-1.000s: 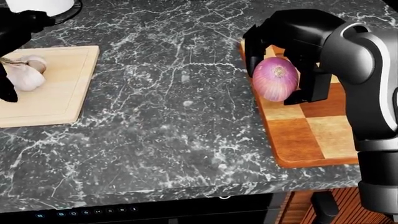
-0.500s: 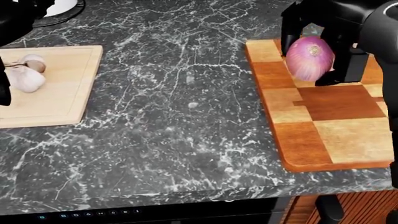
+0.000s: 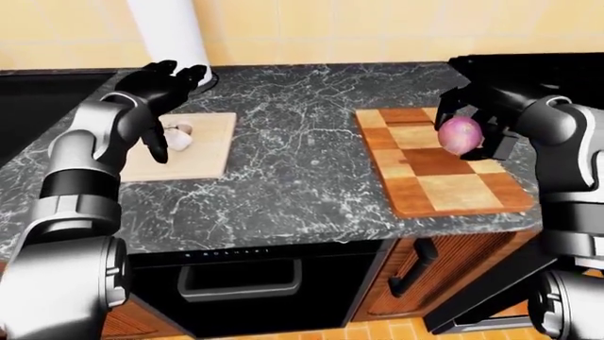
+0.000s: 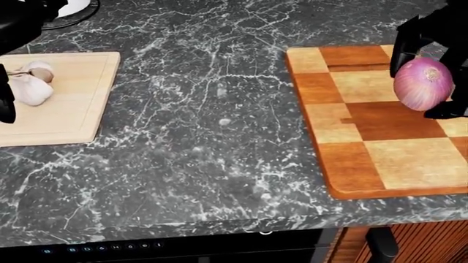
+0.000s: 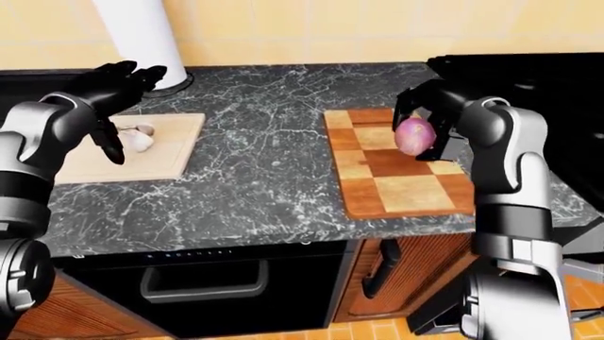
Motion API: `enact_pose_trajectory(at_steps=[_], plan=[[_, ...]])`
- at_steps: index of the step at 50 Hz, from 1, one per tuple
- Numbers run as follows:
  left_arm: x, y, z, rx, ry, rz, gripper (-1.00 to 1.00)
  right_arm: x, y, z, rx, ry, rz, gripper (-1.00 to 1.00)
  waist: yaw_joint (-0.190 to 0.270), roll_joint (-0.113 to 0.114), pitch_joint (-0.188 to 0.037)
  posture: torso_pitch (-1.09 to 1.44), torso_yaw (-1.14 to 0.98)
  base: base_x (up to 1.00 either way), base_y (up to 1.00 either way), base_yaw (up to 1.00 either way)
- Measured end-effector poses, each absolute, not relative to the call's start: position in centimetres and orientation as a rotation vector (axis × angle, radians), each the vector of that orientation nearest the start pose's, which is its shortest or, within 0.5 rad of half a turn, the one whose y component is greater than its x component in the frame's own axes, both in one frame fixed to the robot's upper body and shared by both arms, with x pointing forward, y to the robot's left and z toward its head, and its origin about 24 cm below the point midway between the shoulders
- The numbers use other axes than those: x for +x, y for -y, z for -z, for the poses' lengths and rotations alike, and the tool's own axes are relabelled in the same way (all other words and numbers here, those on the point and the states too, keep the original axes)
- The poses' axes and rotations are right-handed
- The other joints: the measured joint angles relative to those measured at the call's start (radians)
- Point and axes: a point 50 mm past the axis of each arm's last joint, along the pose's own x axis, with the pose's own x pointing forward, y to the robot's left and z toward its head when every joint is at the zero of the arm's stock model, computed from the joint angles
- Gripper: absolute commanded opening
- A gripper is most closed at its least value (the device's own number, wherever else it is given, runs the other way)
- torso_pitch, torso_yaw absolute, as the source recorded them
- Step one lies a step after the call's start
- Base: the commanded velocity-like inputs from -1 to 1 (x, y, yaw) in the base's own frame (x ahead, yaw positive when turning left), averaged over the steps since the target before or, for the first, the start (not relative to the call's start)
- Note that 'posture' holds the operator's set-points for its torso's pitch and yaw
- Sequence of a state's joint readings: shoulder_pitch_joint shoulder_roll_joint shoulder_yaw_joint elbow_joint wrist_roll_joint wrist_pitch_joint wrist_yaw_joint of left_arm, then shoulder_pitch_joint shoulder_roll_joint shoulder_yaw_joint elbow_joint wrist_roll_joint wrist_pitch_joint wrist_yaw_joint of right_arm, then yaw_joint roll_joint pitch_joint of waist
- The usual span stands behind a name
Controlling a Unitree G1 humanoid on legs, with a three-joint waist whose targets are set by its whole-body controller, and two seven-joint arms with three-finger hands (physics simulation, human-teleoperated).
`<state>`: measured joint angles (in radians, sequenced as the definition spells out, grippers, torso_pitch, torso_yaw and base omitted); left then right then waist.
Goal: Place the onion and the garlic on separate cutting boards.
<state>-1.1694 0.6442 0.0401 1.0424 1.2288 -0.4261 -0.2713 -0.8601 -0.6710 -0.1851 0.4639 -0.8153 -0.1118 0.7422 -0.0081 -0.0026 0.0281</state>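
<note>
My right hand is shut on a red onion and holds it just above the chequered cutting board at the right of the head view. A garlic bulb lies on the pale wooden cutting board at the left. My left hand is open above that board, beside the garlic and not holding it.
Both boards lie on a dark marble counter. A white cylinder stands at the counter's top left by the wall. A black stove is at the right. Below are a dark oven front and wooden cabinet doors.
My right hand has carried the onion to the right, from the chequered board's left edge to over its upper right part. The garlic and left hand stay about the same.
</note>
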Motion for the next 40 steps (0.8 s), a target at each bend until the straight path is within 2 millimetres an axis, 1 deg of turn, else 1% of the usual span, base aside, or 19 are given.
enact_pose_trajectory(at_steps=[6, 16, 18, 21, 24, 25, 26, 31, 34, 37, 40], plan=[[40.2, -25.3, -24.2, 1.702, 0.046, 0.144, 1.00, 35.4, 27.4, -24.0, -1.346, -0.092, -0.193, -1.00, 0.001, 0.002, -0.001, 0.00, 0.00, 0.00, 0.00, 0.00], [40.2, -25.2, -23.9, 1.705, 0.042, 0.150, 1.00, 35.2, 27.3, -23.7, -1.356, -0.103, -0.208, -0.99, 0.000, 0.001, -0.007, 0.00, 0.00, 0.00, 0.00, 0.00], [40.2, -25.2, -23.8, 1.705, 0.041, 0.151, 1.00, 35.2, 27.3, -23.5, -1.356, -0.108, -0.214, -0.91, 0.000, 0.001, -0.008, 0.00, 0.00, 0.00, 0.00, 0.00], [40.2, -25.2, -23.8, 1.707, 0.040, 0.152, 1.00, 35.2, 27.3, -23.4, -1.356, -0.114, -0.220, -0.91, 0.000, 0.001, -0.008, 0.00, 0.00, 0.00, 0.00, 0.00], [40.2, -25.2, -23.7, 1.707, 0.040, 0.153, 1.00, 35.2, 27.3, -23.4, -1.356, -0.113, -0.221, -0.83, 0.000, 0.002, -0.008, 0.00, 0.00, 0.00, 0.00, 0.00], [40.2, -25.2, -23.7, 1.708, 0.040, 0.153, 1.00, 35.2, 27.3, -23.4, -1.357, -0.112, -0.220, -0.79, 0.000, 0.002, -0.009, 0.00, 0.00, 0.00, 0.00, 0.00], [40.2, -25.2, -23.7, 1.708, 0.040, 0.154, 1.00, 35.2, 27.3, -23.4, -1.357, -0.112, -0.220, -0.69, 0.000, 0.002, -0.009, 0.00, 0.00, 0.00, 0.00, 0.00], [40.2, -25.2, -23.6, 1.707, 0.040, 0.154, 1.00, 35.6, 27.3, -23.8, -1.356, -0.106, -0.213, -0.69, -0.002, 0.004, -0.010, 0.00, 0.00, 0.00, 0.00, 0.00], [40.2, -25.1, -23.5, 1.708, 0.041, 0.157, 1.00, 35.7, 27.2, -24.1, -1.361, -0.096, -0.204, -0.62, -0.002, 0.003, -0.010, 0.00, 0.00, 0.00, 0.00, 0.00], [40.2, -25.2, -23.4, 1.707, 0.038, 0.157, 1.00, 35.8, 27.1, -24.2, -1.366, -0.091, -0.203, -0.54, -0.001, 0.002, -0.010, 0.00, 0.00, 0.00, 0.00, 0.00], [40.3, -25.2, -23.4, 1.706, 0.037, 0.158, 1.00, 35.9, 27.1, -24.1, -1.369, -0.095, -0.205, -0.34, -0.001, 0.002, -0.010, 0.00, 0.00, 0.00, 0.00, 0.00]])
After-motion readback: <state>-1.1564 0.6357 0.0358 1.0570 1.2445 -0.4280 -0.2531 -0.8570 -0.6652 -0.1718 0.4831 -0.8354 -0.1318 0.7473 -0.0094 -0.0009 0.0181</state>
